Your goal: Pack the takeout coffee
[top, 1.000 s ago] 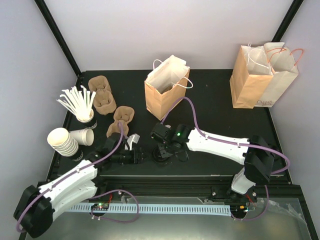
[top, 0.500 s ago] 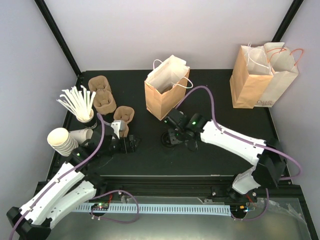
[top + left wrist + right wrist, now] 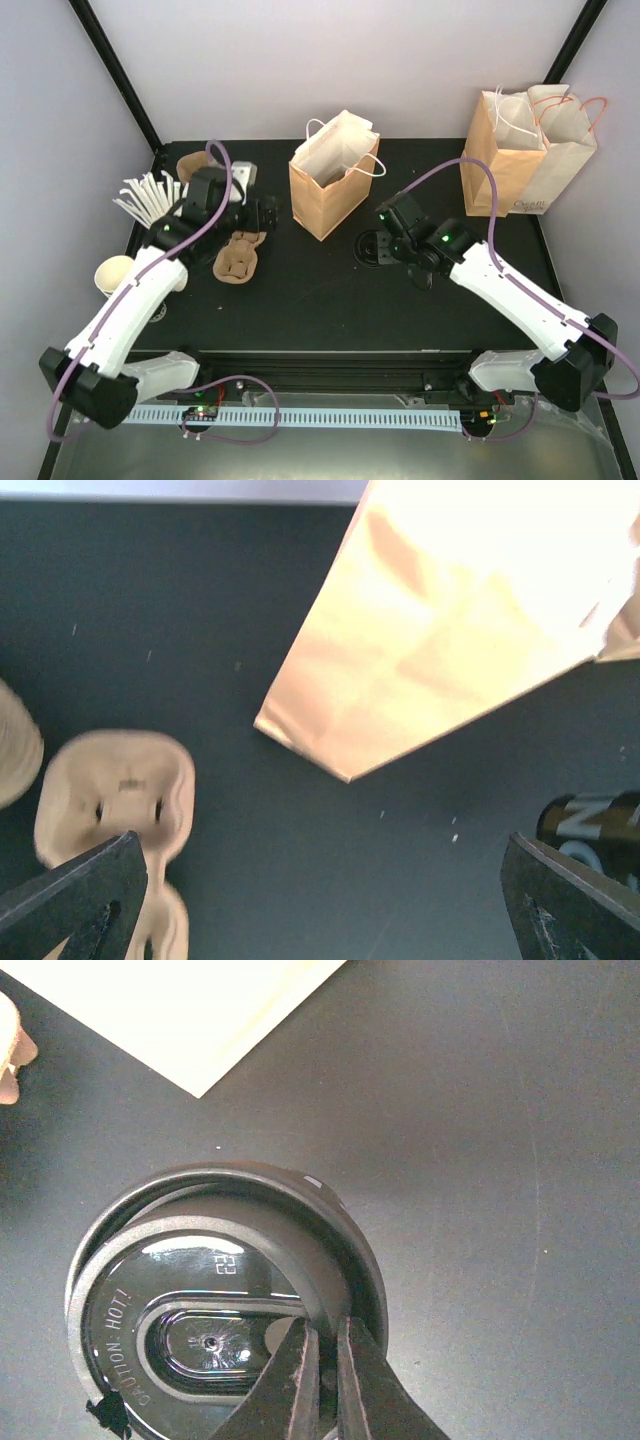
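Observation:
The takeout coffee [image 3: 371, 249] shows from above as a glossy black lid [image 3: 215, 1300] over the dark table, just right of the open brown paper bag [image 3: 333, 185]. My right gripper [image 3: 326, 1355] is shut on the lid's raised rim at its near right side; in the top view this gripper [image 3: 385, 243] sits over the cup's right edge. My left gripper [image 3: 262, 210] hangs wide open left of the bag, holding nothing. Its view shows both fingers [image 3: 75, 900] at the bottom corners, the bag's base [image 3: 440, 650] ahead and the cup's printed side [image 3: 598, 830] at the right edge.
Brown pulp carriers [image 3: 240, 255] lie below the left gripper, with another [image 3: 190, 165] behind it. A cup of white sticks [image 3: 150, 200] and stacked lidless cups [image 3: 115, 275] stand at the left. Two more paper bags [image 3: 525, 150] stand at the back right.
My left gripper opened fully, let go near the cup, and swung back and up toward the bag's left side. My right gripper carried the coffee right and back, beside the bag.

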Available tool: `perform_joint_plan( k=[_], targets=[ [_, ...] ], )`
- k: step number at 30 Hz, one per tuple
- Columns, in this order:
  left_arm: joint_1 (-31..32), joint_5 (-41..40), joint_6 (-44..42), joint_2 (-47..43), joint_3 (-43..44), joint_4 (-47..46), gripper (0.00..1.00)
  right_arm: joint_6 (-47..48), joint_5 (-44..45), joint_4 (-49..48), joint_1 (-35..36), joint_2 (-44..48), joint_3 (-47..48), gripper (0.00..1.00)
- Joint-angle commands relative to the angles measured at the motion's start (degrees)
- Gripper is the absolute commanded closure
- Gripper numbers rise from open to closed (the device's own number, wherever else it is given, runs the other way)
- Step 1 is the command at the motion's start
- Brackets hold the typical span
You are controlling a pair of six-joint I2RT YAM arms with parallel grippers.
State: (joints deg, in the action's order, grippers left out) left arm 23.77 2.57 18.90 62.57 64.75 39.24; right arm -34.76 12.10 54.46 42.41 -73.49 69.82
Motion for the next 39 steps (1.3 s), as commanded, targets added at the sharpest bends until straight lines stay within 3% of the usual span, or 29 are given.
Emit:
perform_joint_plan(
  k=[1, 6, 17, 24, 30, 32, 34, 39],
  targets=[
    [-0.7, 2.6, -8.3, 7.4, 11.6, -4.1, 0.01, 2.7, 1.4, 0.5, -0.4, 2.6, -0.5, 0.98],
    [-0.8, 3.3, -13.0, 21.0, 25.4, -3.7, 0.02, 3.5, 0.9, 0.2, -0.5, 5.6, -1.8, 0.98],
    [-1.7, 1.2, -20.5, 46.0, 57.8, 9.0, 0.02, 4.1, 1.3, 1.1, -0.7, 8.0, -1.0, 0.98],
    [-1.7, 5.2, -21.2, 52.1, 65.5, 11.4, 0.12, 3.8, 1.6, 1.8, -0.8, 8.6, -1.0, 0.98],
    [-1.7, 6.7, -21.4, 54.8, 65.9, 15.3, 0.17, 4.1, 1.8, 2.8, -0.8, 8.6, 0.1, 0.98],
    [-1.7, 7.8, -21.4, 55.9, 65.9, 16.5, 0.23, 4.1, 2.0, 3.4, -0.8, 8.8, 0.7, 0.98],
    [-1.7, 8.5, -21.4, 56.9, 66.1, 17.4, 0.37, 4.3, 2.5, 4.1, -0.8, 9.3, 1.2, 0.98],
    [-1.7, 11.0, -22.4, 56.3, 66.6, 17.5, 0.90, 5.4, 3.1, 7.9, -0.9, 9.9, 5.2, 0.98]
  ],
)
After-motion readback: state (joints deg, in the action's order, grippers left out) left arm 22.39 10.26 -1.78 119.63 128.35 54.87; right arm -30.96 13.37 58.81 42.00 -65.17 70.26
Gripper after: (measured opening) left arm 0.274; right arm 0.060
